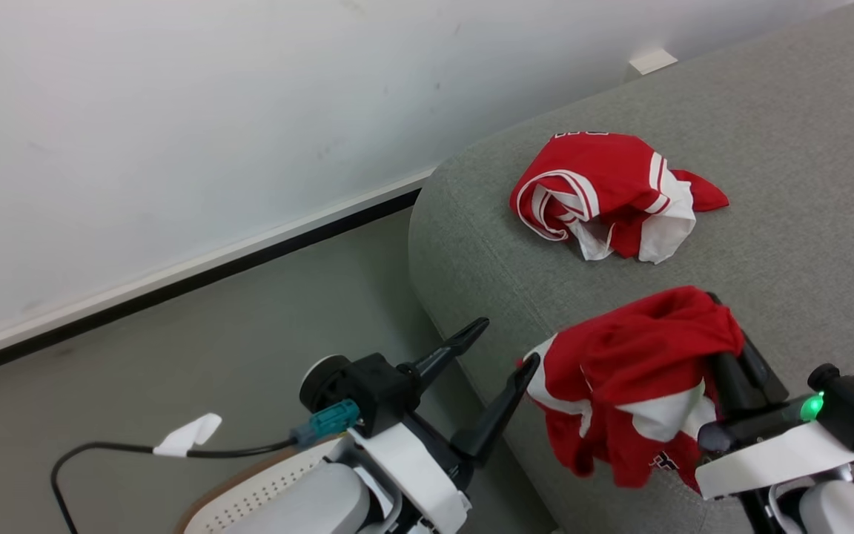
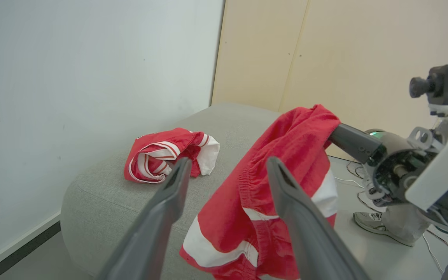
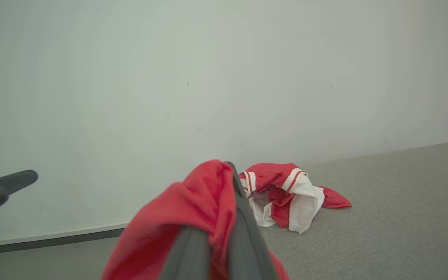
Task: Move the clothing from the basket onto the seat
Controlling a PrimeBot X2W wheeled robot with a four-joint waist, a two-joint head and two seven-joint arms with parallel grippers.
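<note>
1. Room: white wall, black skirting, grey floor. The large light-grey fabric sofa (image 1: 805,185) takes the right half of the head view.
2. On the sofa, upper right of the frame: crumpled bright red jersey with white stripes (image 1: 605,193).
3. Lower right: second red-and-white garment (image 1: 627,386) hangs above the sofa's near edge, clamped in the right pincer (image 1: 723,319), fingers closed on the cloth.
4. Lower centre: left pincer (image 1: 508,343), fingers spread apart, just beside the hanging garment.
5. Bottom left: cream-white perforated plastic basket (image 1: 249,493), tan rim.

Nothing is reading clearly. Lettering is showing low on the hanging red garment (image 1: 631,386) at the front edge of the seat (image 1: 805,222), and on the crumpled red garment (image 1: 605,185) near its left end, both illegible
</note>
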